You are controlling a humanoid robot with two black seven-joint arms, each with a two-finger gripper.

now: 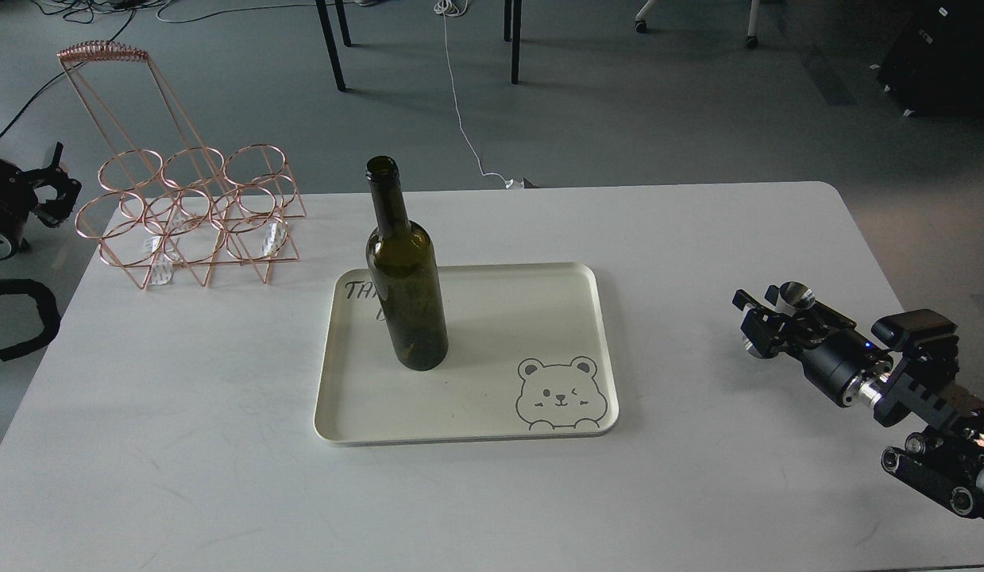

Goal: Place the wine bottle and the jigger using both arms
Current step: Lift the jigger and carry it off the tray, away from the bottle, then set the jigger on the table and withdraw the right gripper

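I am seeing the wine bottle (407, 274) standing upright on the left half of the cream tray (595, 334), partly covering the lettering printed there. My right gripper (765, 318) is sitting over the white table (698, 238), well to the right of the tray, clamping the silver jigger (795, 297) between its fingers. My left gripper (51, 191) is hanging at the far left edge (too dark to tell whether it is clenched or released), beside the copper wire rack (194, 210)
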